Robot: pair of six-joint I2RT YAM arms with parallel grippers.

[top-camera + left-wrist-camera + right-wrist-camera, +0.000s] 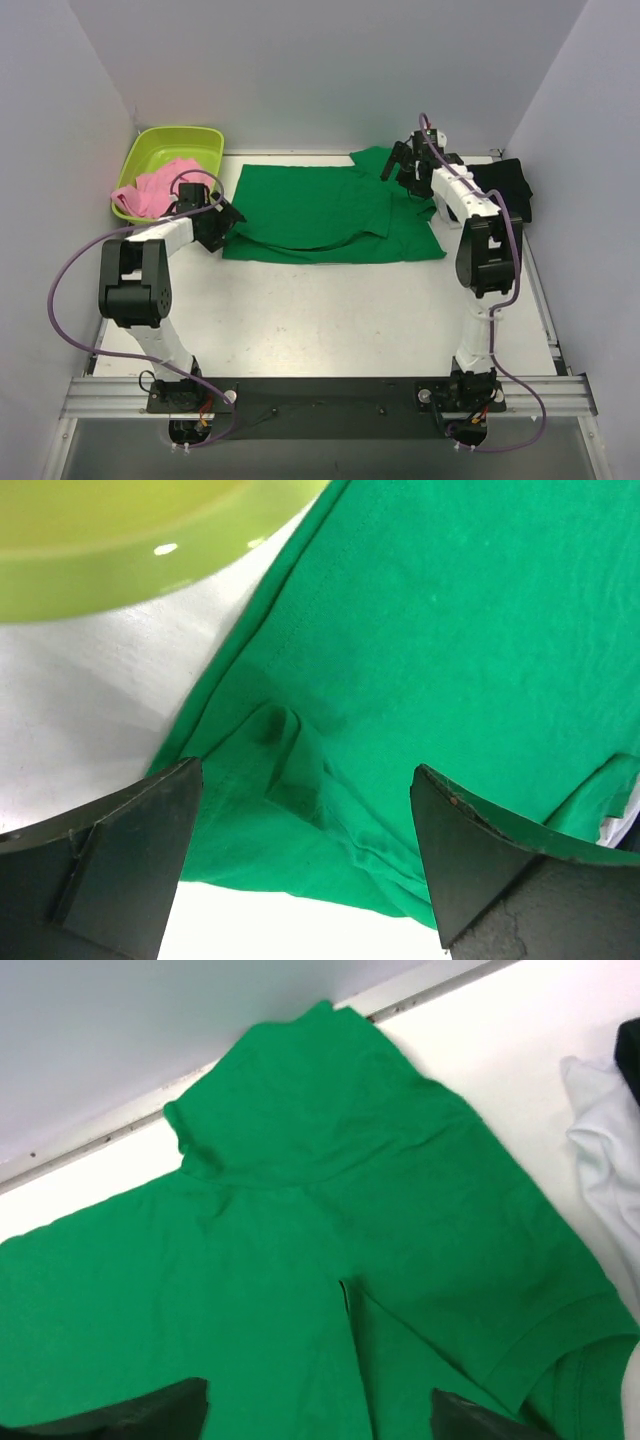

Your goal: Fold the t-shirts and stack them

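Green cloth fills the view between the spread fingers of the left gripper. Nothing is pinched there; the jaws stand wide over the edge of the bright green soft-cloth t-shirt. Directly under this claw the fabric is bunched into a small ridge. Just beyond its left finger curves the glossy lime-green plastic tub, which holds the crumpled pink t-shirt.

The right gripper is likewise parted and empty, with a sleeve of the same shirt spread ahead of it. Outward of that arm, the dark black t-shirt lies folded flat on the white table.

The green shirt looks part-folded, so the step in hand is probably taking a fresh hold for the next fold. To do it well, each claw should come down on an edge and catch every layer there. The ridge under the left claw wants pulling flat first. Both arms should then lift and carry across together, so the edges land square.

As for pose, the left arm is bent at the elbow, its forearm angled inward and its wrist tipped down at the shirt's side. The right arm reaches far forward, its wrist turned inward over the far corner.
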